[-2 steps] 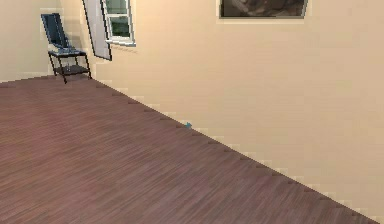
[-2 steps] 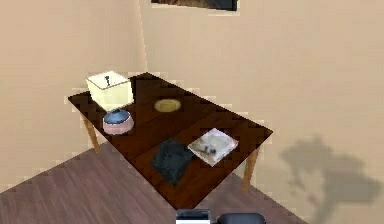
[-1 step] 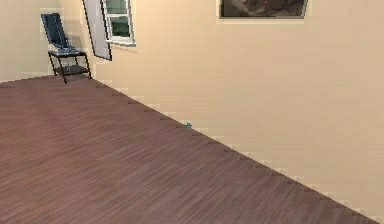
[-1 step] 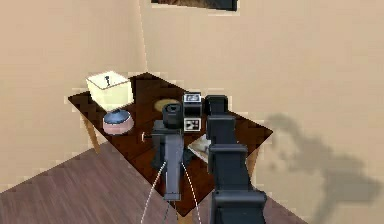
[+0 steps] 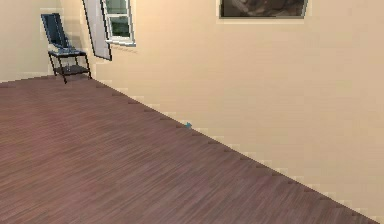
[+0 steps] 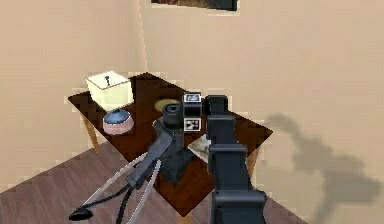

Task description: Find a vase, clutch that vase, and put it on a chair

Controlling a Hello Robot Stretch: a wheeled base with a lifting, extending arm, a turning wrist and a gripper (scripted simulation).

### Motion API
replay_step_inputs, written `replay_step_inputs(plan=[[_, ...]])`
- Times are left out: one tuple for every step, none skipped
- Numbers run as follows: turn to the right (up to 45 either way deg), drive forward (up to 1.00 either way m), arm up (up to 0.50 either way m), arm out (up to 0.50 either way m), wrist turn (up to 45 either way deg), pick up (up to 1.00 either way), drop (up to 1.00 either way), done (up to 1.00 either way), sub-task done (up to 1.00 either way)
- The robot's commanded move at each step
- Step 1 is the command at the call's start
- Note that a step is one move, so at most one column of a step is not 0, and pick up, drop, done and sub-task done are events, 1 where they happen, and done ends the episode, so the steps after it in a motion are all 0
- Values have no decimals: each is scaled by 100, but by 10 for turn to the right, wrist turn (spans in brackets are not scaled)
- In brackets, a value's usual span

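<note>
A dark wooden table [image 6: 240, 135] stands in a room corner. On its left part is a cream box-shaped lampshade [image 6: 108, 90], and just below it a small rounded blue and pink thing [image 6: 118, 122] that may be a vase or the lamp's foot. The arm's dark bar [image 6: 232, 175] rises over the table's front, with two white marker squares [image 6: 190, 112] at its end. My gripper [image 6: 100, 216] hangs left of them, and its thin fingers [image 6: 110, 190] slant down over bare floor, so it holds nothing. A black-framed chair [image 5: 67, 52] with something blue on it stands far off by the wall.
A pale round disc [image 6: 165, 103] lies on the table near the markers. A window [image 5: 118, 20] and a leaning frame [image 5: 94, 28] are beside the chair. A picture [image 5: 263, 8] hangs on the long beige wall. The wooden floor [image 5: 110, 160] lies open ahead.
</note>
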Motion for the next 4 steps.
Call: replay_step_inputs(plan=[[0,0,0,0,450,0,0,0,0],[0,0,0,0,450,0,0,0,0],[0,0,0,0,330,0,0,0,0],[0,0,-30,0,0,0,0,0,0]])
